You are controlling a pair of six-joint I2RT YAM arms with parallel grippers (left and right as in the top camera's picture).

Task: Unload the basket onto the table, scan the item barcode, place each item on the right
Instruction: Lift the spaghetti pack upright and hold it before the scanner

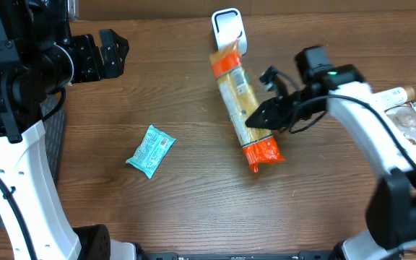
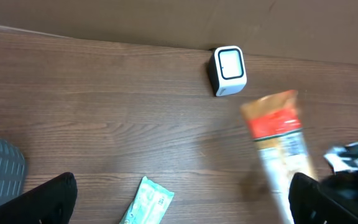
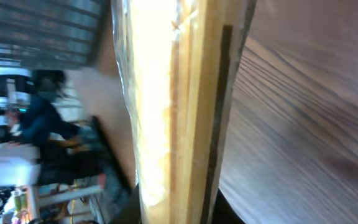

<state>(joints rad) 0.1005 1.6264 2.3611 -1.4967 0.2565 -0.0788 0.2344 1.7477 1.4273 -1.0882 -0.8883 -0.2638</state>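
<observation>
1. Two arms work at a brown wooden table [image 1: 172, 94], one from each side.
2. The right gripper [image 1: 262, 115] is clamped on the long noodle packet [image 1: 238, 97], gripping its lower half from the right edge.
3. That packet is clear with orange ends and is held in the air lengthwise, running from near the table's far edge toward the near side. Its upper orange end is just in front of the white scanner [image 1: 228, 27].
4. The scanner stands at the far edge of the table, with its pale window showing in the left wrist view.
5. In the right wrist view the packet fills the frame close up, with a dark strip along one side; no barcode can be made out.
6. The left gripper [image 1: 113, 54] hovers at the far left with its jaws spread wide and nothing between them.
7. A small teal packet [image 1: 150, 150] lies flat on the table, well apart from the noodle packet.
8. A clear bag [image 1: 412, 119] and a pale bottle [image 1: 396, 95] sit at the right edge.
</observation>
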